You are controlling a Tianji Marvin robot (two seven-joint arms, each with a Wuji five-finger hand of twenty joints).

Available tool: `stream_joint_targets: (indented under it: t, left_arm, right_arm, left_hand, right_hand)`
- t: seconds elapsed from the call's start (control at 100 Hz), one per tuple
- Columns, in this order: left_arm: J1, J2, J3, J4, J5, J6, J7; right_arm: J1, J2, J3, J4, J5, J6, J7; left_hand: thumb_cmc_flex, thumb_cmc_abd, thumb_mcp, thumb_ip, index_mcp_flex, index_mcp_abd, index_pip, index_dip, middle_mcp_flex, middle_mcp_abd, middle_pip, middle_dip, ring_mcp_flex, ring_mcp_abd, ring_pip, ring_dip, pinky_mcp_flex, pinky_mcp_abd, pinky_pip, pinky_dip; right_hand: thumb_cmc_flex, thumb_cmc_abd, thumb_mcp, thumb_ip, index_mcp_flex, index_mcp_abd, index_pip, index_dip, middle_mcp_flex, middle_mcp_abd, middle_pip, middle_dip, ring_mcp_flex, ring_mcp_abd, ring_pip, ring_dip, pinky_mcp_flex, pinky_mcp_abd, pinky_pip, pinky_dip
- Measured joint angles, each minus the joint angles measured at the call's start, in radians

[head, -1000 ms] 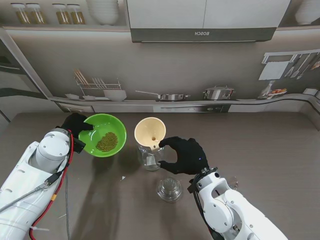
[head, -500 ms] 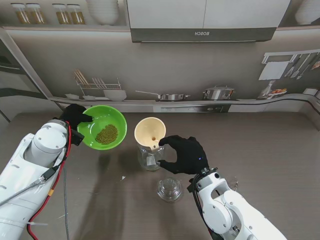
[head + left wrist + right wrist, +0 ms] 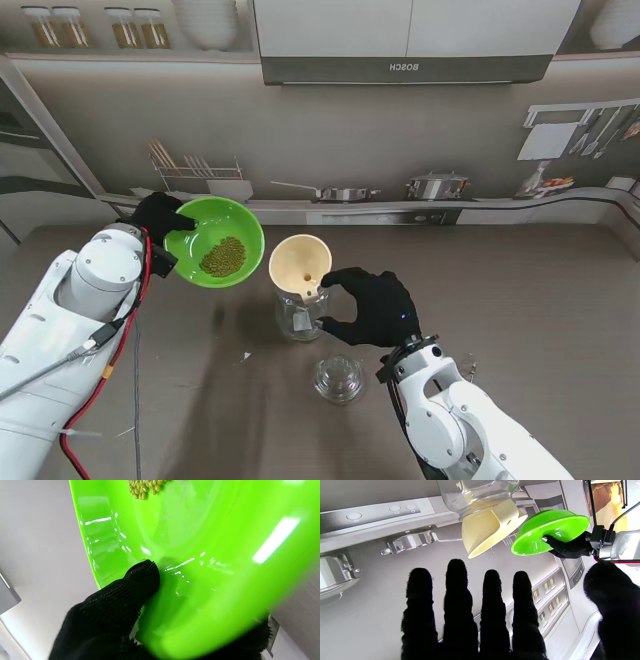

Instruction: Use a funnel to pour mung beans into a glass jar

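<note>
Stand view: we count one green bowl (image 3: 215, 243), one cream funnel (image 3: 300, 266), one glass jar (image 3: 299, 316), one glass lid (image 3: 338, 378) and two black-gloved hands. Our left hand (image 3: 160, 218) holds the bowl by its rim, lifted off the worktop (image 3: 540, 300) and tilted toward the funnel; the two rims are near each other but apart. One heap of mung beans (image 3: 224, 256) sits on the bowl's lower side, all of it inside the bowl. The funnel sits in the mouth of the jar, leaning a little. Our right hand (image 3: 375, 308) curls beside the jar, fingers wide; we cannot tell here whether they touch the glass. The lid lies on the worktop nearer to us than the jar.

Left wrist view: this view shows the grip most closely. One gloved finger (image 3: 140, 580) presses the glossy inner wall of the bowl (image 3: 200, 542) and the rest of the hand is under the rim. A few beans (image 3: 145, 488) show as small olive-green ovals at the edge of frame.

Right wrist view: four fingers (image 3: 460, 600) and the thumb are spread and hold nothing. Beyond them we see the clear jar (image 3: 475, 495) with the funnel (image 3: 490, 527) in it, the outside of the bowl (image 3: 550, 530) and our left hand (image 3: 567, 547) on it; no beans are visible here.
</note>
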State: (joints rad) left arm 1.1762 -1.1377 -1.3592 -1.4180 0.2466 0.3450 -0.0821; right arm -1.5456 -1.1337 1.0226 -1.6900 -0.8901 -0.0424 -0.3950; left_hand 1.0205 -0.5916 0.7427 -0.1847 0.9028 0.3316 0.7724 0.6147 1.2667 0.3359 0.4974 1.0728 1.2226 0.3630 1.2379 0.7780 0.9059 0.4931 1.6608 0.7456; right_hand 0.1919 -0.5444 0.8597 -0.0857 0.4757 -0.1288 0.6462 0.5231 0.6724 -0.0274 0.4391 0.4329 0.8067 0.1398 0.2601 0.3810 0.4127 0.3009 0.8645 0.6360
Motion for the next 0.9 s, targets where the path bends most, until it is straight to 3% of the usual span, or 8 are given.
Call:
stream_joint_targets:
  t: [0.42, 0.9]
  left_arm:
    - [-0.074, -0.014, 0.08, 0.016, -0.023, 0.012, 0.033]
    - [-0.121, -0.037, 0.161, 0.032, -0.034, -0.024, 0.086]
  right_arm:
    - [-0.005, -0.001, 0.01, -0.004, 0.007, 0.008, -0.006]
    - [-0.005, -0.003, 0.016, -0.003, 0.011, 0.02, -0.011]
  left_hand:
    - [0.0, 0.0, 0.001, 0.0, 0.0, 0.001, -0.001, 0.001, 0.001, 0.001, 0.0, 0.0, 0.0, 0.002, 0.0, 0.0, 0.006, 0.003, -0.002, 0.002]
    - [0.0, -0.024, 0.014, 0.001, 0.022, 0.003, -0.011, 0.001, 0.013, 0.005, 0.0, 0.0, 0.003, 0.007, 0.0, 0.0, 0.018, 0.012, -0.003, 0.004]
  right_hand:
    - [0.0, 0.0, 0.0, 0.0, 0.0, 0.0, 0.0, 0.0, 0.0, 0.0, 0.0, -0.005, 0.0, 0.0, 0.0, 0.0, 0.0, 0.0, 0.0, -0.01]
    - [0.0, 0.0, 0.0, 0.0, 0.0, 0.0, 0.0, 0.0, 0.0, 0.0, 0.0, -0.006, 0.0, 0.0, 0.0, 0.0, 0.0, 0.0, -0.001, -0.013]
